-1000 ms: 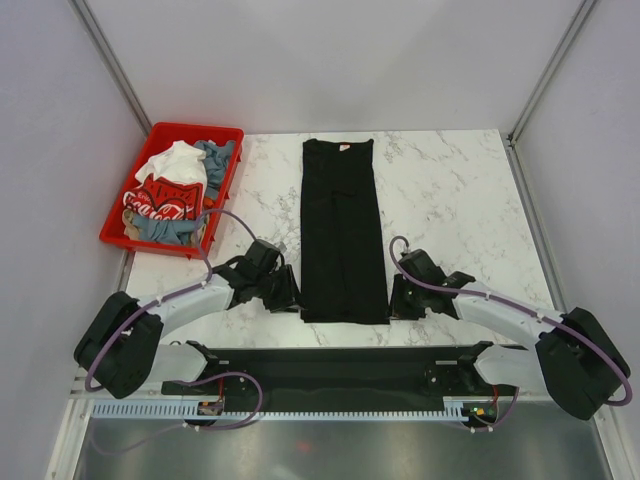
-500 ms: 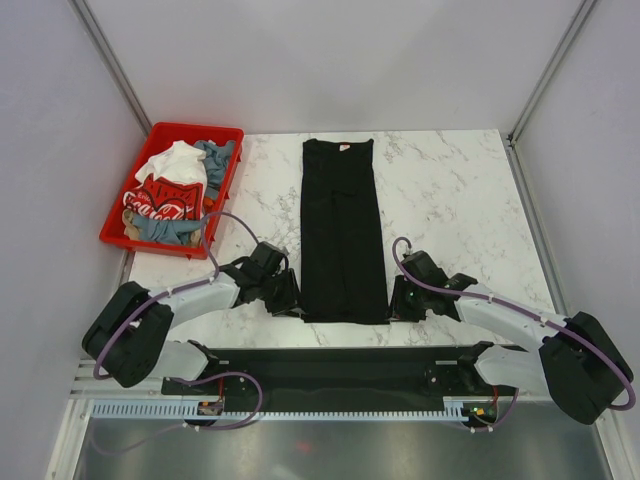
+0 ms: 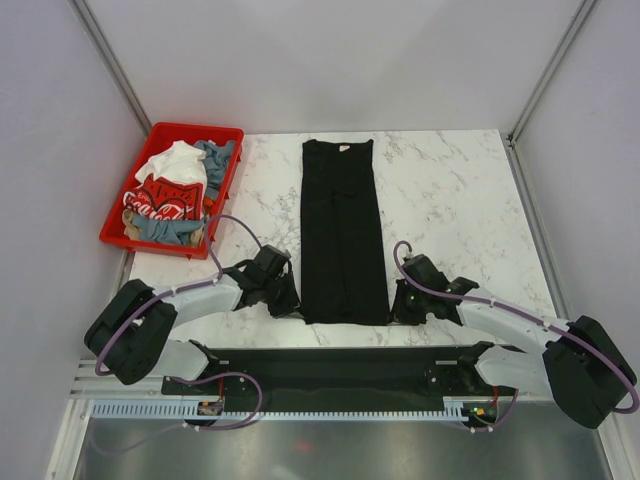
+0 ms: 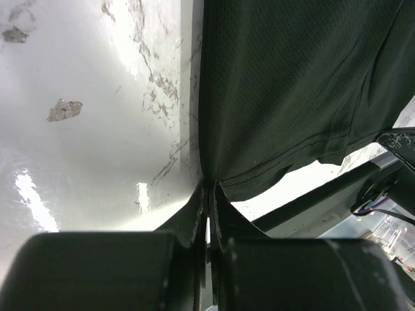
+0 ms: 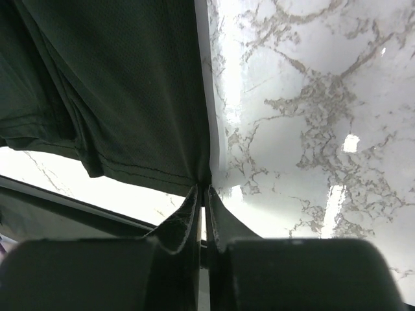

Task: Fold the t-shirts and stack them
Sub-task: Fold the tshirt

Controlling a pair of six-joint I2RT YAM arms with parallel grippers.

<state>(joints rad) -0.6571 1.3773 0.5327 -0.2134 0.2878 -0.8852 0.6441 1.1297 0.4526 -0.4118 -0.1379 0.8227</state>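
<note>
The black t-shirt (image 3: 343, 230) lay folded into a long narrow strip on the marble table (image 3: 460, 190), stretching straight away from both grippers, its collar and small neck label at the far end. The left gripper (image 4: 209, 188) sat low on the tabletop at the near-left corner of the hem, its two fingers pressed almost together with the cloth's corner nipped between their tips. The right gripper (image 5: 202, 191) mirrored it at the near-right corner, its fingers likewise closed to a sliver on the stitched hem edge. Between the two grippers the hem ran flat along the table, with a few loose folds of fabric bunched on the inner side of the right gripper. Well beyond the left gripper and out to its left, a red bin (image 3: 196, 128) at the table's edge held a heap of other shirts: a white tee (image 3: 175, 163), a red Coca-Cola tee (image 3: 160, 197) and a grey-blue tee (image 3: 216, 155), crumpled together.
</note>
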